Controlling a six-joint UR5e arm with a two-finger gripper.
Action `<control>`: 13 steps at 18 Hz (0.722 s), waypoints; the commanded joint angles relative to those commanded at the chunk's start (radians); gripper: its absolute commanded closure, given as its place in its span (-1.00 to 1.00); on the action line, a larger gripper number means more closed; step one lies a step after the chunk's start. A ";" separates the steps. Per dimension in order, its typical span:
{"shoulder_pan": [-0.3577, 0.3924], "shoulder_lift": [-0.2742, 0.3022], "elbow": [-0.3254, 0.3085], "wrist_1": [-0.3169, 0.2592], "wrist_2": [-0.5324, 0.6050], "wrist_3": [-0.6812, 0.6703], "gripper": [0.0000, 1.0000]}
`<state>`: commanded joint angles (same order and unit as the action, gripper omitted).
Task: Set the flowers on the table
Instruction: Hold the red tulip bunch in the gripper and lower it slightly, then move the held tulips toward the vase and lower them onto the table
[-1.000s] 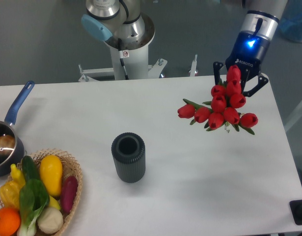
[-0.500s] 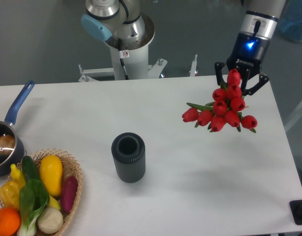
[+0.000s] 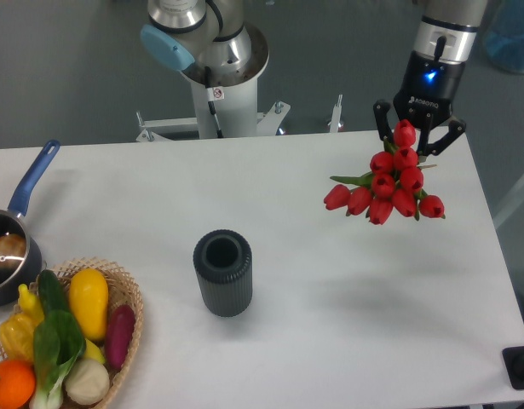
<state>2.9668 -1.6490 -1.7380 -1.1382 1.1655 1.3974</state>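
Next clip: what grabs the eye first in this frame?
The flowers, a bright red tulip bunch, hang buds-down from the gripper above the right side of the white table. A dark ribbed vase stands empty near the table's middle. At the front left corner sits a wicker basket of colourful vegetables, with a blue-handled pot behind it.

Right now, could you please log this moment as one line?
gripper: shut on flowers | flowers: held above table, right side | vase: empty
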 joint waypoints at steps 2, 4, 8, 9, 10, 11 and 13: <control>-0.037 -0.005 0.002 0.000 0.052 0.000 0.30; -0.066 -0.011 0.002 0.000 0.115 0.003 0.30; -0.137 -0.046 -0.003 0.002 0.148 0.014 0.30; -0.153 -0.063 -0.003 0.002 0.148 0.012 0.30; -0.166 -0.074 -0.003 0.002 0.152 0.012 0.29; -0.176 -0.084 -0.006 0.000 0.163 0.014 0.29; -0.206 -0.100 -0.011 0.000 0.200 0.020 0.29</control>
<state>2.7613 -1.7487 -1.7487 -1.1382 1.3651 1.4174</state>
